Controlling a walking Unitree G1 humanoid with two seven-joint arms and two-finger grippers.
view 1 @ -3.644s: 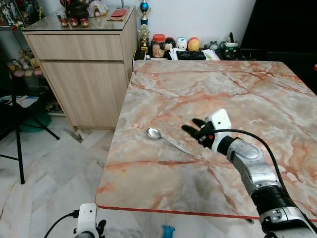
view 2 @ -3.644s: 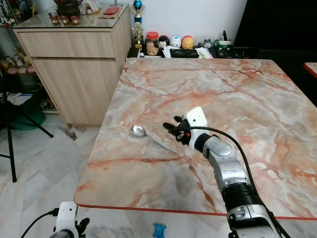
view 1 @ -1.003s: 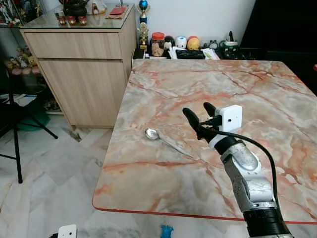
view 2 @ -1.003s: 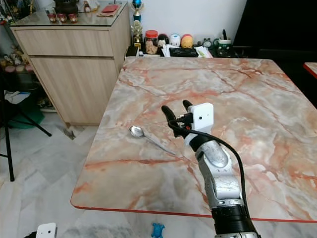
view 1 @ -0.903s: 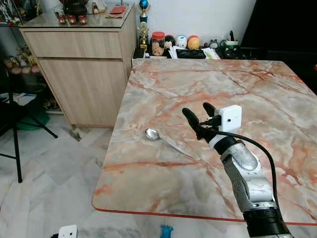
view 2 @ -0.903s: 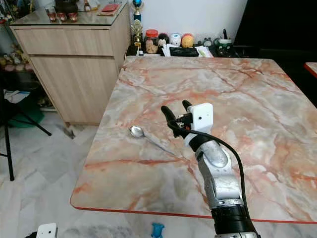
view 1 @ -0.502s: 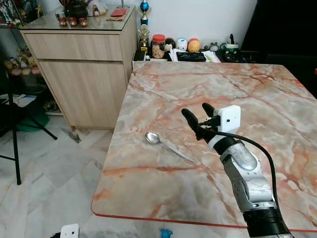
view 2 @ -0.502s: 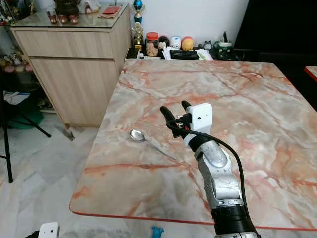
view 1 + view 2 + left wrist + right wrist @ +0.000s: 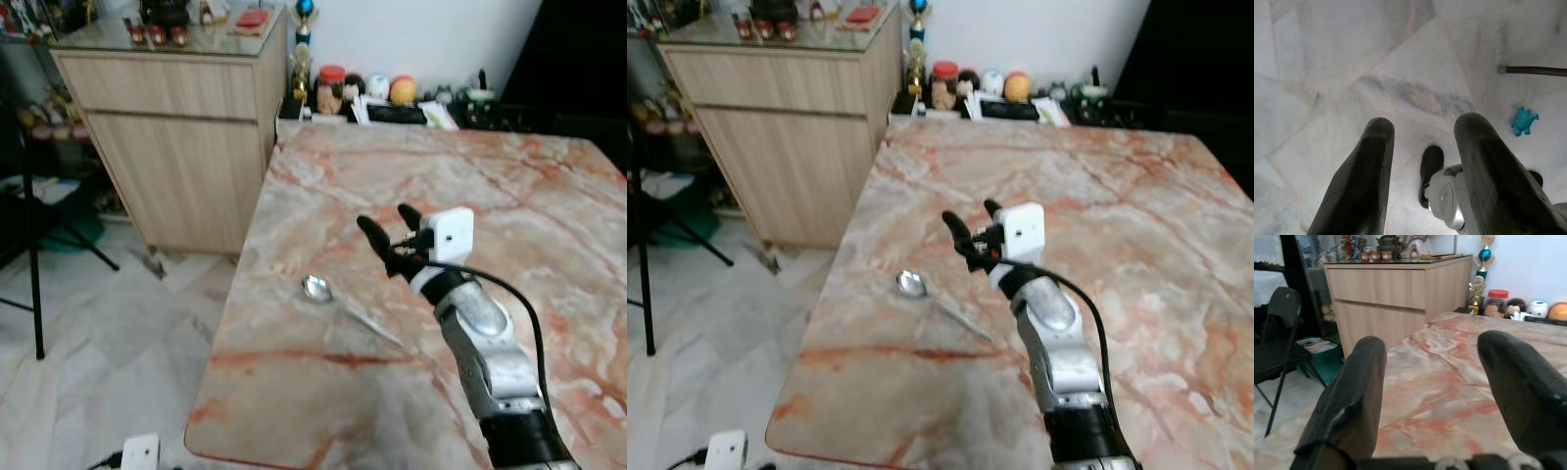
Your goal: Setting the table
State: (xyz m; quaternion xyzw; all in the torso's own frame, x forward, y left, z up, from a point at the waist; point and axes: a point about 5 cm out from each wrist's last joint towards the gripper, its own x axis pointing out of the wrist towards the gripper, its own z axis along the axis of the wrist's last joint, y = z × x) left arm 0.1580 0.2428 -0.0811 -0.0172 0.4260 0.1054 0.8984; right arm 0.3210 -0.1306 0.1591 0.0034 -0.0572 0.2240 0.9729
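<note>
So the right gripper (image 9: 392, 238) was held up off the marble table (image 9: 549, 206), roughly over the middle of the near half, with its two black fingers (image 9: 1347, 416) spread wide and nothing between them. From the wrist camera on that arm you could see straight between the fingers across the pinkish marble toward the wooden cabinet (image 9: 1400, 289) and a black folding chair (image 9: 1278, 338) off on the floor. The spoon (image 9: 345, 305) was lying flat on the table, just left of and a bit nearer than the gripper, not touching it. Its bowl pointed to the far left and its handle ran off toward the near right. It sat fairly close to the table's left edge. The left gripper (image 9: 1422, 171) hung down low beside the robot, pointed at the pale tiled floor (image 9: 1327, 58), fingers apart and holding nothing. There was a little teal toy (image 9: 1524, 121) lying on the tiles down there. At the far end of the table there was a row of clutter against the wall, a red-lidded jar (image 9: 333, 88) among it, with a trophy (image 9: 304, 44) standing just left of that by the cabinet. The head views were a bit blurry, so small details were hard to make out.
</note>
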